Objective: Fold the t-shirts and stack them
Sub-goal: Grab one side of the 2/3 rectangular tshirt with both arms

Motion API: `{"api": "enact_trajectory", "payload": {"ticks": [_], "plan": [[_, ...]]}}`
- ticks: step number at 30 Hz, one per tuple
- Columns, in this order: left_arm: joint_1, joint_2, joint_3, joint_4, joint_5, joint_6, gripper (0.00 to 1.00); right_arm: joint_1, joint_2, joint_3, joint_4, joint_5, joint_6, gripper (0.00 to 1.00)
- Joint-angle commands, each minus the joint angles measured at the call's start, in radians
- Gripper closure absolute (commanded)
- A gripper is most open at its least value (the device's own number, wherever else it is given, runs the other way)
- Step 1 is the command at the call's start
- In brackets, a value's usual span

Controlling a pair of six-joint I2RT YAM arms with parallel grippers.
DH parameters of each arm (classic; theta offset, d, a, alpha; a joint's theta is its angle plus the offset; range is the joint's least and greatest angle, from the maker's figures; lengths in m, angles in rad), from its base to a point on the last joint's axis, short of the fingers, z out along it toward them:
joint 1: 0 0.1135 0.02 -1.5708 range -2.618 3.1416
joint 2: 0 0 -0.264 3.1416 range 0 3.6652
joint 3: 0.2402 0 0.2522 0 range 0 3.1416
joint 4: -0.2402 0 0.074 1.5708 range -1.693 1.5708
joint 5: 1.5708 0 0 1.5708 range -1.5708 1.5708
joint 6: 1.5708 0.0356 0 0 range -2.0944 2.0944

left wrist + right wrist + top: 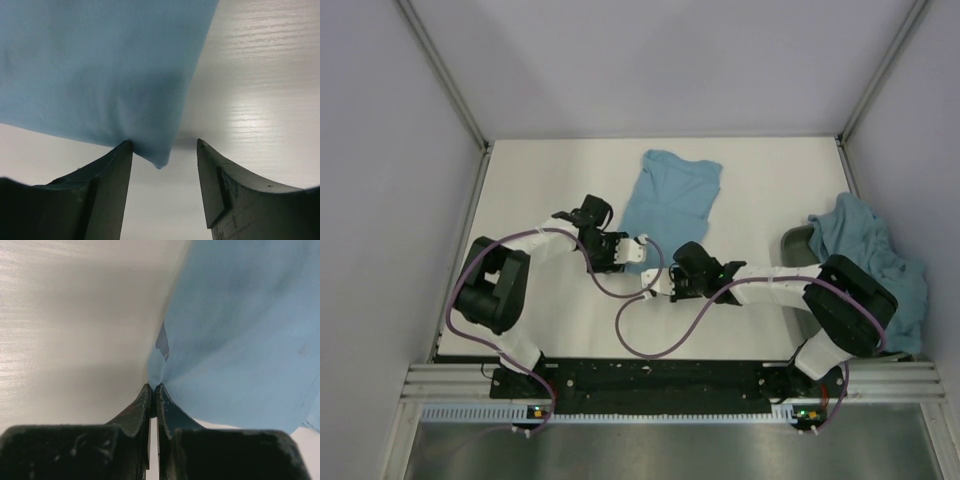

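Note:
A light blue t-shirt lies spread on the white table at centre back. Its near corner hangs between the fingers of my left gripper, which is open; the cloth touches the left finger only. This gripper shows in the top view at the shirt's near left edge. My right gripper is shut on a pinch of the shirt's edge, with cloth spreading right. In the top view it sits just near of the shirt. More blue t-shirts lie heaped at the right.
The heap rests over a grey bin at the table's right edge. Grey walls close in the left, back and right. Purple cables loop from both arms over the near table. The metal base rail runs along the front.

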Motion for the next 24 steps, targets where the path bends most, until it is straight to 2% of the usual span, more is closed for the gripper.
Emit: {"api": "enact_trajectory", "payload": {"ticks": [1, 3, 4, 6, 7, 13, 19, 24], "plan": [[-0.016, 0.000, -0.037, 0.110, -0.051, -0.033, 0.43, 0.010, -0.041, 0.013, -0.031, -0.001, 0.004, 1.00], [-0.025, 0.001, -0.040, 0.157, -0.053, -0.068, 0.57, 0.010, -0.049, 0.010, -0.034, -0.004, 0.007, 1.00], [-0.032, -0.002, -0.045, 0.173, -0.052, -0.081, 0.67, 0.010, -0.055, 0.007, -0.036, -0.004, 0.011, 1.00], [-0.042, -0.009, -0.054, 0.186, -0.056, -0.099, 0.93, 0.012, -0.077, -0.002, -0.043, -0.008, 0.013, 1.00], [-0.045, -0.017, -0.062, 0.184, -0.064, -0.104, 1.00, 0.012, -0.096, -0.006, -0.053, -0.010, 0.019, 1.00], [-0.045, -0.155, -0.073, -0.024, -0.122, -0.162, 1.00, 0.044, -0.265, 0.001, -0.255, -0.042, 0.045, 1.00], [-0.056, -0.457, -0.070, -0.375, 0.010, -0.190, 1.00, 0.171, -0.472, 0.066, -0.525, -0.045, 0.145, 1.00], [-0.056, -0.563, 0.045, -0.621, 0.062, -0.263, 1.00, 0.260, -0.593, 0.168, -0.706, -0.094, 0.313, 1.00]]}}
